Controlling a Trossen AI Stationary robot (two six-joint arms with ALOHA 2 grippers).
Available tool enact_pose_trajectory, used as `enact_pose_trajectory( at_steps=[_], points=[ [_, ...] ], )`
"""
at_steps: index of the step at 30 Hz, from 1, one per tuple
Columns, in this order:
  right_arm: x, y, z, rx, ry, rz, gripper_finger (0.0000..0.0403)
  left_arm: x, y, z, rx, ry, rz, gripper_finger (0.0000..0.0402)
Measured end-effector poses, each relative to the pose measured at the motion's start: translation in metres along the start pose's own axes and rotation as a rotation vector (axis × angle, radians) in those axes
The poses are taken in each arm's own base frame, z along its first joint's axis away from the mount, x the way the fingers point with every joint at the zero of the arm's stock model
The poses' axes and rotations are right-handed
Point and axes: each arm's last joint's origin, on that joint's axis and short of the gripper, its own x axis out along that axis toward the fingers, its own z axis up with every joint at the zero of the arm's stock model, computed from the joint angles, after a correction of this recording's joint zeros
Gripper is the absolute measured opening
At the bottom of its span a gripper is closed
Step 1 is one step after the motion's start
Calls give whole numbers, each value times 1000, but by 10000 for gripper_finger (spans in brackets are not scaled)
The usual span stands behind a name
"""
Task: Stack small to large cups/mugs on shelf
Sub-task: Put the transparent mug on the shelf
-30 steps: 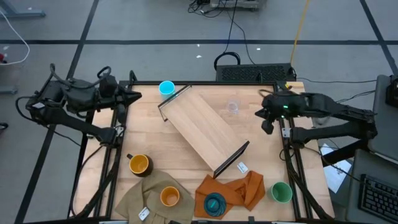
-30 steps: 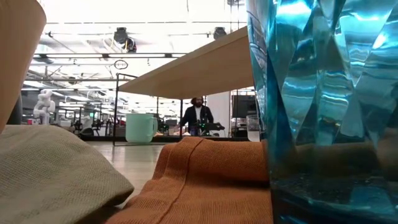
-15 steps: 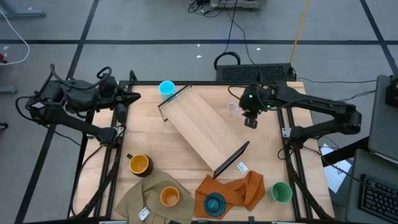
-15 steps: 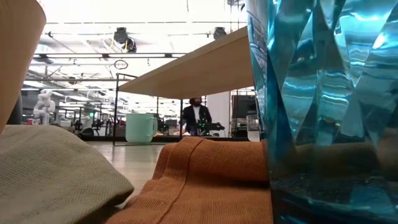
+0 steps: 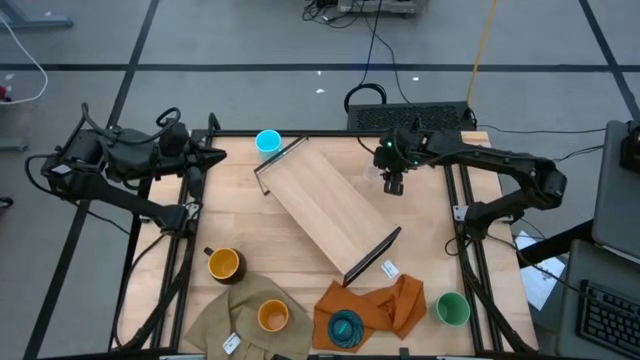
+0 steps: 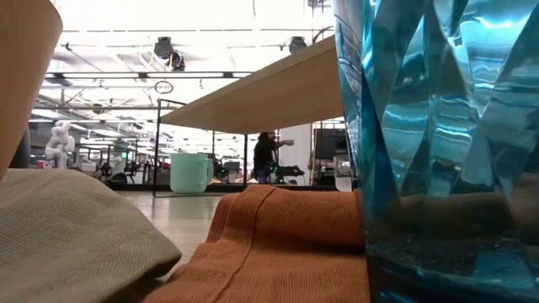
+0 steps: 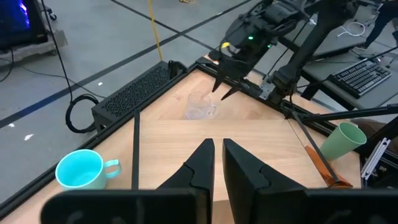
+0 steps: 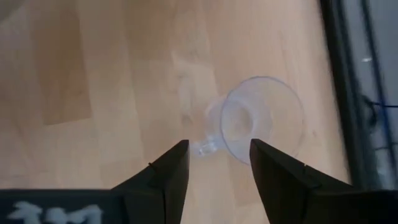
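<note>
Right wrist view shows the right tool (image 8: 214, 165) open above the clear tumbler (image 8: 261, 121), probably light, slippery and fragile, best gripped across its rim.

Left gripper (image 7: 216, 152) fingers nearly together left of the shelf (image 7: 249, 134). Light-blue mug (image 7: 83, 169) at table edge. Right gripper (image 7: 225, 87), fingers parted, just above clear tumbler (image 7: 201, 106). Green cup (image 7: 343, 139) beyond.
</note>
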Motion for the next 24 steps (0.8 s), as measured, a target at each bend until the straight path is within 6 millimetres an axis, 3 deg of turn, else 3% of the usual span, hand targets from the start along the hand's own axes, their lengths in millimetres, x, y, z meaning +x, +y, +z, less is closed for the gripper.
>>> enact_pose_trajectory(
  at_steps=[16,24],
  points=[
    [32,-17,-7,-35,95,66,159,0,0,0,-6,2,0,33],
    [35,-19,-5,-82,76,59,157,0,0,0,-22,2,-2,33]
  ],
)
